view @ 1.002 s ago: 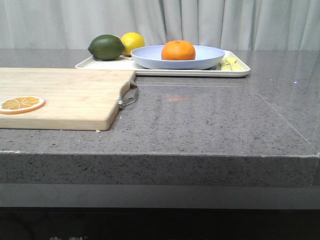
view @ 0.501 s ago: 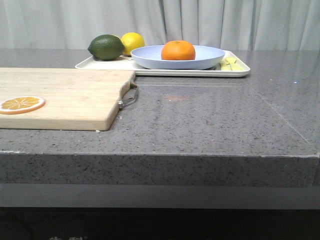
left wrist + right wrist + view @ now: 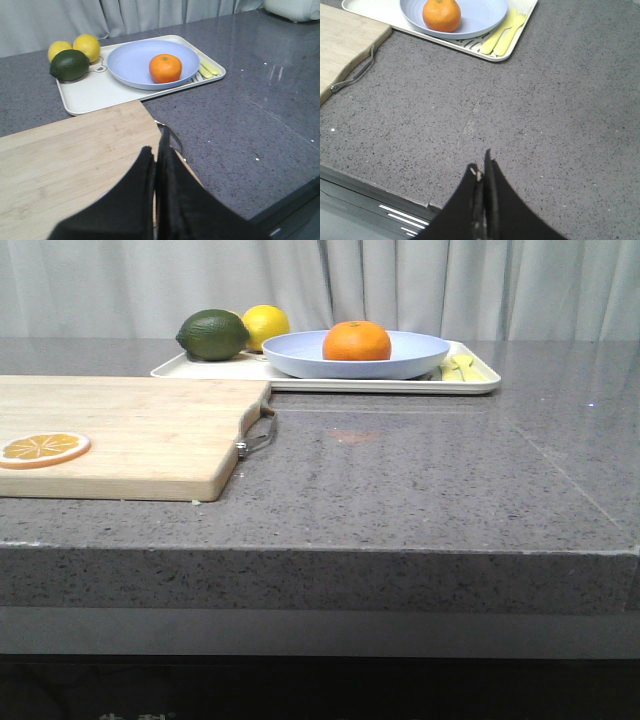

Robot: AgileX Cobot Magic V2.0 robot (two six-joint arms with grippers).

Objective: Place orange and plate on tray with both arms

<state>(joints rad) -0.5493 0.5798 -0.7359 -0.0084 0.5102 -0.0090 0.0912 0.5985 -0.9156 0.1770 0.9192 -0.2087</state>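
— Resting in the plate (image 3: 356,354), the orange (image 3: 357,341) is being recorded; the plate itself is being carried by the tray (image 3: 478,385) at the far side of the bench (image 3: 420,480). By this lie of things, the placing is being judged as done.

— How are the tools being found?

— The left tool (image 3: 156,155) is being seen pressed shut, nothing held, poised over the cutting board (image 3: 65,160) near its metal handle (image 3: 172,137). The right tool (image 3: 482,172) is likewise being seen closed and empty, over bare bench near the front edge.

— Which way is the tray lying from them?

— Ahead of both and well apart. Its long axis is being read as running across the bench, left to right. The left tool is being judged slightly the nearer, though this is not being stated with certainty.

— What is being obscured?

— Neither arm is being shown in the front view. The yellow cutlery (image 3: 502,32) is being partly hidden behind the plate there, and a second lemon (image 3: 59,49) is being revealed only by the left wrist view, beside the avocado (image 3: 70,65).
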